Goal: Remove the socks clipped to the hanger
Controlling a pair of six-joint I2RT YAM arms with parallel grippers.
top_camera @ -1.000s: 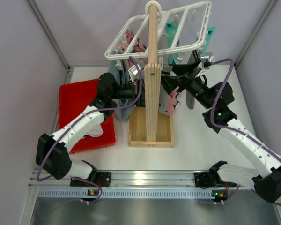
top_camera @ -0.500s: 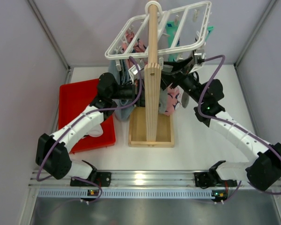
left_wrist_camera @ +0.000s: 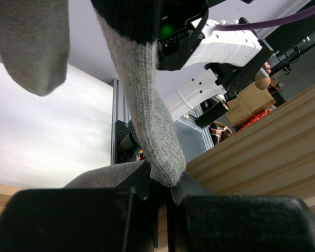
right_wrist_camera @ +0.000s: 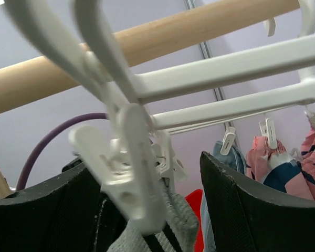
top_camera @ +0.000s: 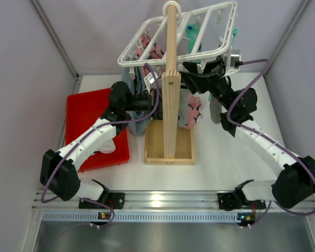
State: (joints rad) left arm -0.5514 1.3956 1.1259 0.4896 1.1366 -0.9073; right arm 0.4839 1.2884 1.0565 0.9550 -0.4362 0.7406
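Hanger [right_wrist_camera: 226, 67] spanning the upper right-wrist frame, right gripper [right_wrist_camera: 152, 207] gaping wide around a white clip [right_wrist_camera: 134, 168] at lower centre. Left gripper [left_wrist_camera: 160, 184] clamping the dangling grey sock [left_wrist_camera: 147, 121] by its toe, bottom centre.

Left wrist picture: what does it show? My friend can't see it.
A grey sock hangs down the middle, its tip pinched by the black left gripper at the bottom. A second grey sock dangles at top left, and pale wood fills the lower right.
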